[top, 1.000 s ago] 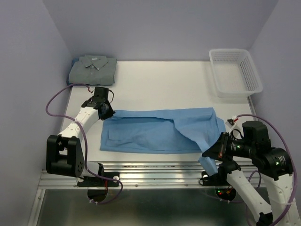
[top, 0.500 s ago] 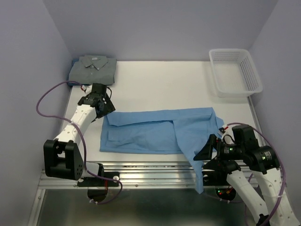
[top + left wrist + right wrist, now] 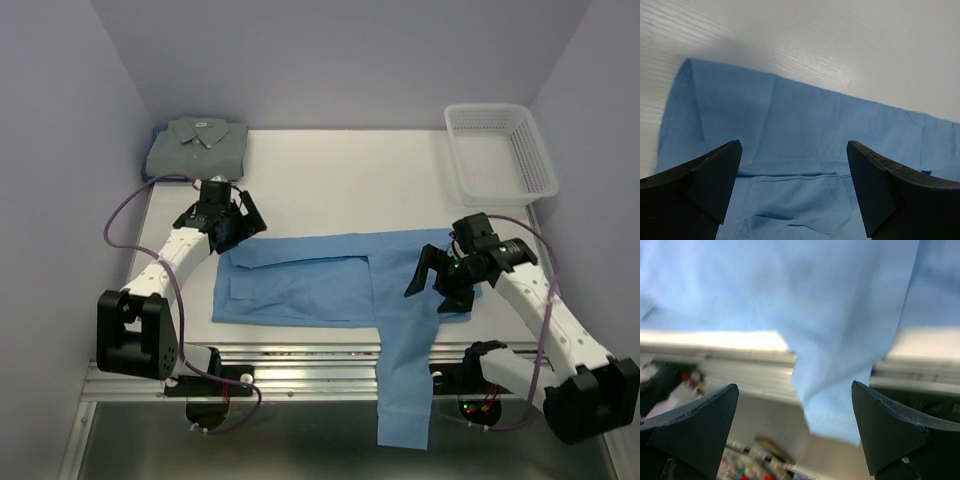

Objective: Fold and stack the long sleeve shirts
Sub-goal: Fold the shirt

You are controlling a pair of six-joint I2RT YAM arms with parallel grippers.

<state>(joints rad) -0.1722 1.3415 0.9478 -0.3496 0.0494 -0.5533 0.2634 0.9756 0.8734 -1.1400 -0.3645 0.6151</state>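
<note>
Lying lengthwise across the near half of the table [image 3: 340,180], the light blue shirt [image 3: 300,285] is spread flat with its long edges turned in. One sleeve [image 3: 405,390] runs off the near edge and hangs straight down past the rail. That layout suits a fold in progress: the body is narrowed into a band and the loose sleeve is out of the way. The grey-green shirt [image 3: 195,148] sits already folded in the far left corner, well apart from the blue one, and is probably the base of the stack.

The left gripper [image 3: 247,228] hovers just over the blue shirt's far left corner with its jaws wide apart and nothing between them; its wrist view shows only flat cloth below. The right gripper [image 3: 436,285] hangs above the shirt's right end, where the sleeve starts. Its jaws are also spread and empty, and its wrist view looks down the dangling sleeve. Both seem placed to let the cloth settle before a new grip. The white basket [image 3: 500,155] stands at the far right, untouched.

A second earlier both grippers were closed. The right one was high over the table's near right edge, with the sleeve slanting across the body toward it. It has since let go, come down and swung inward, and the sleeve has dropped over the edge.
</note>
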